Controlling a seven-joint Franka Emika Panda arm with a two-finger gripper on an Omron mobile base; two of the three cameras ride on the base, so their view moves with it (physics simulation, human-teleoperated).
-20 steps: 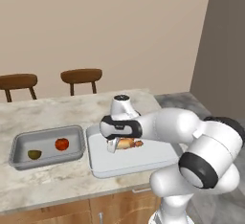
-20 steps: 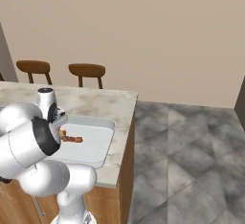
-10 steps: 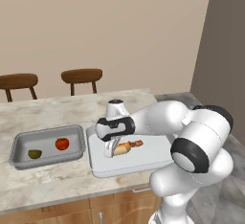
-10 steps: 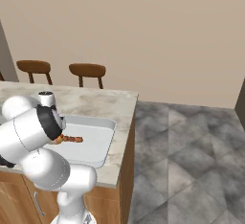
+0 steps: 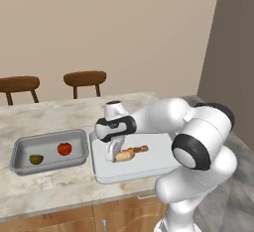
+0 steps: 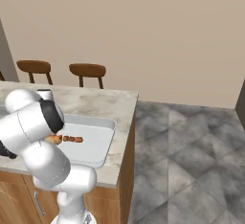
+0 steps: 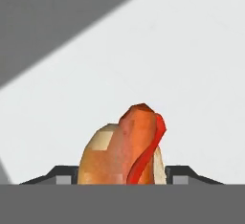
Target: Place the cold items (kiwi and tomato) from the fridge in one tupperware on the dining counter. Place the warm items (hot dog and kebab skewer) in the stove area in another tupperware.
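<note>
My gripper [image 5: 114, 151] points down into the white tupperware [image 5: 149, 168] and is shut on the hot dog [image 5: 124, 154], which hangs low over its floor. In the hand view the bun and red sausage of the hot dog [image 7: 125, 151] sit between my two fingertips [image 7: 63, 174], with the gripper [image 7: 122, 176] closed against its sides. The kebab skewer [image 5: 141, 149] lies in the same white tupperware just right of the hot dog, and it also shows as the kebab skewer [image 6: 72, 139]. The grey tupperware [image 5: 25, 145] to the left holds the kiwi [image 5: 35, 159] and the tomato [image 5: 64, 148].
Both containers sit on the marble dining counter [image 5: 59, 117]. Two wooden stools [image 5: 84, 79] stand behind it by the beige wall. The counter ends at the right, where the grey tiled floor [image 6: 191, 151] opens. Wooden cabinet fronts [image 5: 114, 213] run below the counter.
The gripper has moved a little left and down with the hot dog, deeper into the white tupperware. The skewer, kiwi and tomato have stayed put.
</note>
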